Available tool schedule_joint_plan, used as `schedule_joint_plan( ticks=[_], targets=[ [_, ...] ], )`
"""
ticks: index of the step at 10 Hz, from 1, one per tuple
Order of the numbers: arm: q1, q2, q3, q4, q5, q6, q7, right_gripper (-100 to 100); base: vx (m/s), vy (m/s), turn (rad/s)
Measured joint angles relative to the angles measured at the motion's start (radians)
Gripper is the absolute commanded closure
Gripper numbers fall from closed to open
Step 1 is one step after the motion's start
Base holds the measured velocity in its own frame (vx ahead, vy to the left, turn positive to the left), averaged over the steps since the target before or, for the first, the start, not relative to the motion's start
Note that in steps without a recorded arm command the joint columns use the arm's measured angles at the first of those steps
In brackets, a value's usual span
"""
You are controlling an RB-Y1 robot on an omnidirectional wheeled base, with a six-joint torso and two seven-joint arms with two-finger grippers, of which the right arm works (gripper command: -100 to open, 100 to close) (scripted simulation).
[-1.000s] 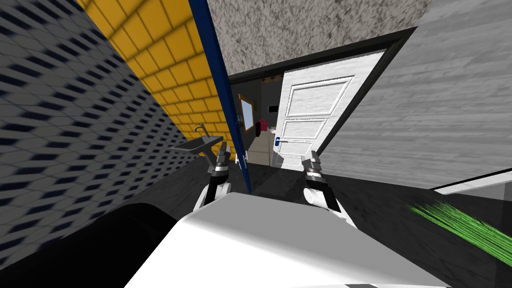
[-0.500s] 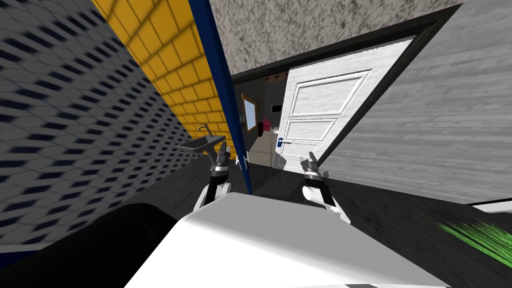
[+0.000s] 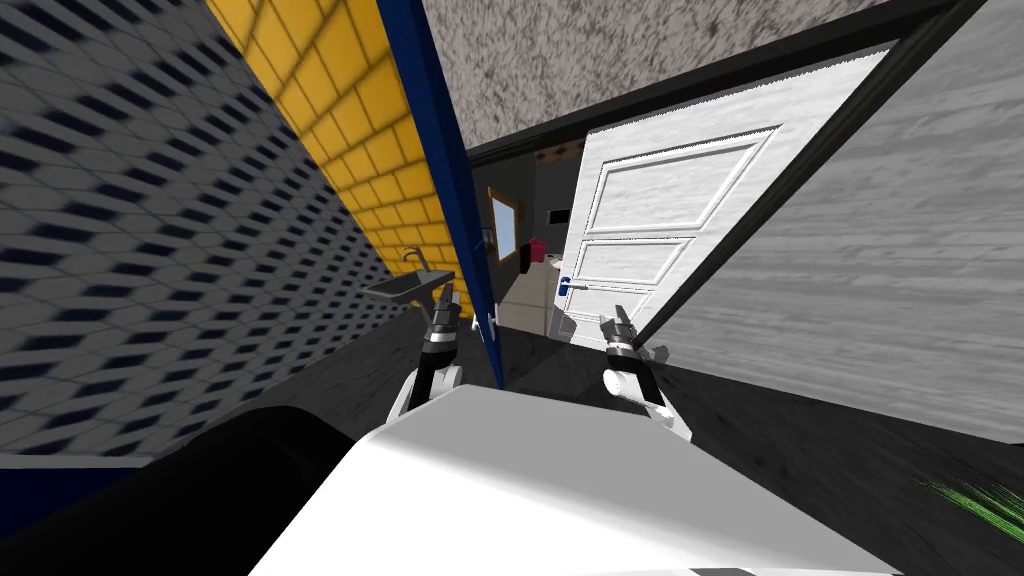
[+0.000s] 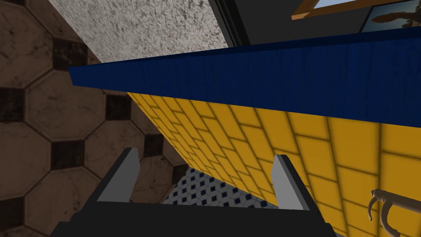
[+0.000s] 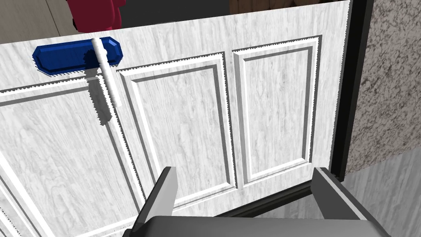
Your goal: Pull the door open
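Right gripper point(image 3: 612, 322) is held released, its fingers spread with nothing between them, and it is aimed at the white panelled door point(image 3: 660, 220). The door is seen ahead, already partly swung from its dark frame point(image 3: 760, 190), with the hinge side on the robot's right. On the free edge sits a blue plate point(image 5: 61, 57), from which a white lever handle point(image 5: 106, 78) runs along the door face toward the hinge side. In the right wrist view the handle lies well apart from the gripper point(image 5: 246, 177), off toward the free edge. The gap between the fingers is set roughly across the lever's long axis. It is judged that a shift toward the robot's left and forward is needed before closing. The left gripper point(image 3: 447, 297) is also open. It is kept beside a blue upright edge point(image 3: 440, 180) near a sink point(image 3: 400, 287), farther from the handle.
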Motion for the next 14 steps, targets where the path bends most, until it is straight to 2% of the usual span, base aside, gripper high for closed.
schedule_joint_plan(
  ticks=[3, 4, 6, 7, 9, 14],
  targets=[
    [-0.042, -0.021, -0.005, 0.083, -0.035, -0.009, 0.020, -100, 0.048, -0.026, 0.076],
    [-0.048, -0.022, -0.003, 0.105, -0.042, -0.015, 0.026, -100, 0.049, -0.030, 0.142],
    [-0.087, -0.039, -0.006, 0.171, -0.074, -0.024, 0.046, -100, 0.059, -0.031, 0.117],
    [-0.095, -0.041, -0.007, 0.195, -0.082, -0.027, 0.054, -100, 0.048, -0.034, 0.131],
    [-0.135, -0.056, -0.011, 0.260, -0.115, -0.030, 0.076, -100, 0.063, -0.047, 0.131],
    [-0.208, -0.086, -0.017, 0.417, -0.178, -0.045, 0.120, -100, 0.056, -0.042, 0.123]
  ],
)
